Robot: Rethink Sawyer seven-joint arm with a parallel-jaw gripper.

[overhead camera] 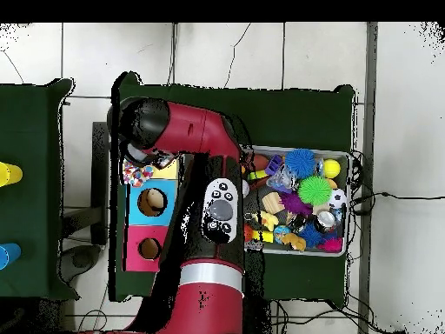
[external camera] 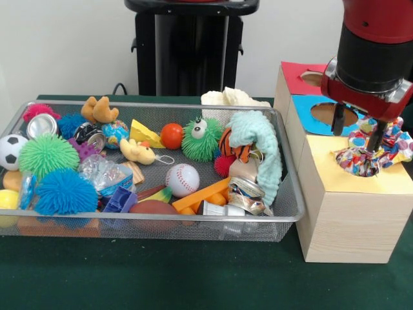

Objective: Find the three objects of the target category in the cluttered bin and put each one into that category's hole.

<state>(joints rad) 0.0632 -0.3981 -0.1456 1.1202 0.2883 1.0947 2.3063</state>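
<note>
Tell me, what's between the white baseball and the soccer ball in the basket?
In the front view, a clear crinkly wrapper and two spiky balls, green and blue, lie between the baseball and soccer ball.

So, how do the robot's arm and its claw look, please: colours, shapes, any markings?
The arm is thick and rounded, glossy red with black joint sections. A silver band circles it near the base, and a grey oval panel with round buttons sits on one link. The claw has a red housing with thin black fingers.
</note>
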